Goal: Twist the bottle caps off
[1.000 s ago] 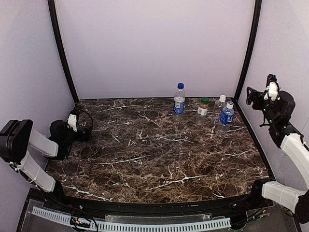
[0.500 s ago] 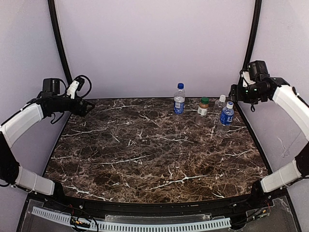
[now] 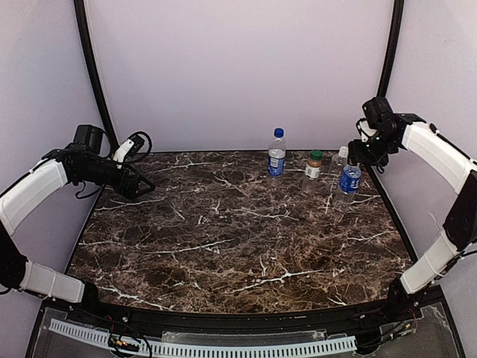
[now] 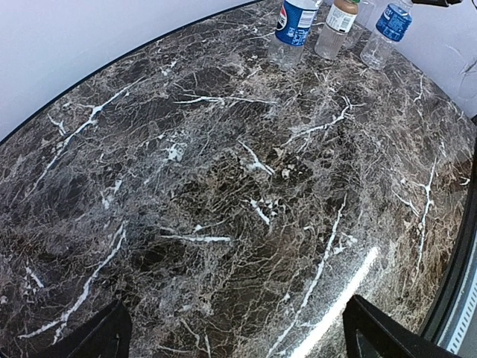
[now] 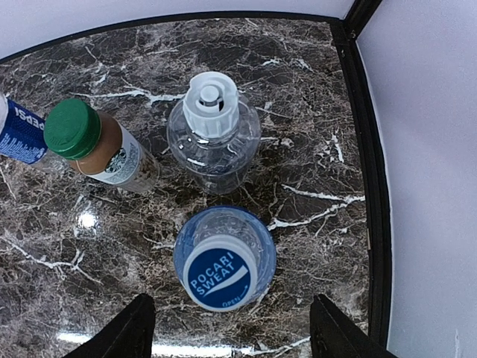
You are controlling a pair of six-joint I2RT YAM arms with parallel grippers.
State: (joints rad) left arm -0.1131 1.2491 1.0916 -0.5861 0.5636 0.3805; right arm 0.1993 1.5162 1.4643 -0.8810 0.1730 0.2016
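Note:
Four bottles stand at the table's back right. The nearest one, blue-labelled (image 3: 349,180), has a white-rimmed blue cap (image 5: 220,272) printed Pocari Sweat. My right gripper (image 5: 235,334) hovers open just above it, a fingertip (image 5: 138,328) at each side, touching nothing. Behind it is the plain bottle (image 5: 215,149) with a white cap (image 5: 211,103). To its left is the tan-labelled bottle (image 5: 119,160) with a green cap (image 5: 72,128). Further left is the Pepsi bottle (image 3: 276,158) with a blue cap (image 3: 279,133). My left gripper (image 4: 242,344) hangs open and empty over the table's left side (image 3: 138,186).
The dark marble table (image 3: 223,239) has a black raised rim (image 5: 373,149) close to the right of the bottles. White walls enclose the back and both sides. The bottles show far off at the top of the left wrist view (image 4: 294,22).
Both arms have unfolded from the sides. The right gripper has swung left and down to above the Pocari Sweat bottle. The left gripper has come out over the table's left rear.

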